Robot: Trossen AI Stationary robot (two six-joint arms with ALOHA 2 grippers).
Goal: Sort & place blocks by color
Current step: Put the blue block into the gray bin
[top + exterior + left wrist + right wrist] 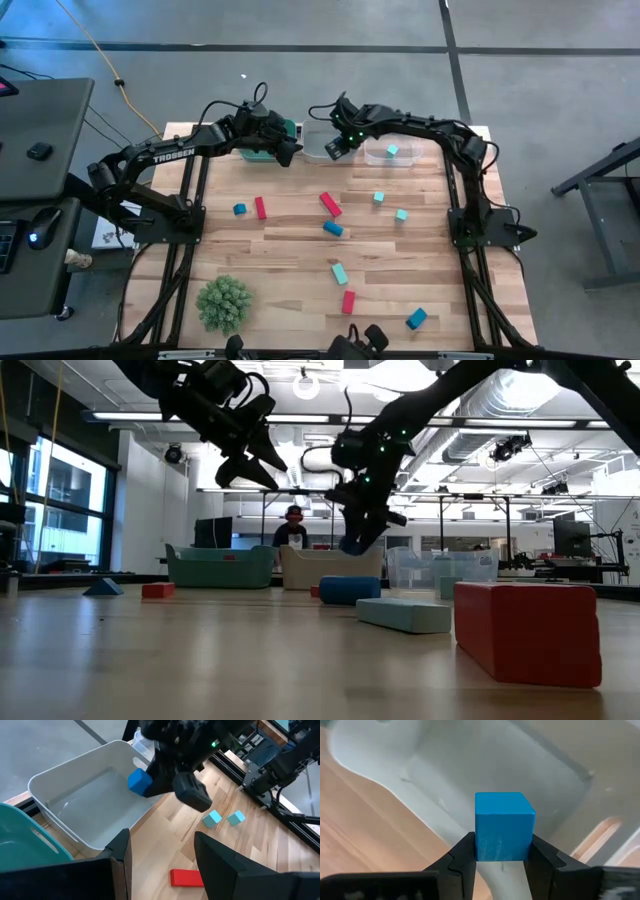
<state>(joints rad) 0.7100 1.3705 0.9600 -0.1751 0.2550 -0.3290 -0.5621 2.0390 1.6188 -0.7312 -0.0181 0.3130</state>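
My right gripper point(502, 851) is shut on a blue cube point(504, 822) and hovers over the white bin point(316, 152) at the table's far edge. The left wrist view shows that cube point(139, 781) above the bin's inside point(95, 800). My left gripper point(162, 852) is open and holds nothing. It hangs in the air point(285, 150) between the teal bin point(255, 153) and the white bin. Red, blue and light teal blocks lie flat and scattered on the table, such as a red bar point(330, 204) and a blue block point(333, 228). My right gripper pinches the blue cube between its two fingers, one on each opposite side face point(481, 845). The fingers point(462, 857) slant down from above. The cube is lifted clear, level, over the white bin's floor point(450, 775).
A clear bin point(390, 152) with a teal block point(392, 150) inside stands to the right of the white bin. A green spiky ball point(224, 302) sits near the table's near left corner. More blocks lie toward the near edge point(348, 301), point(416, 318). A person stands beyond the table point(293, 528).
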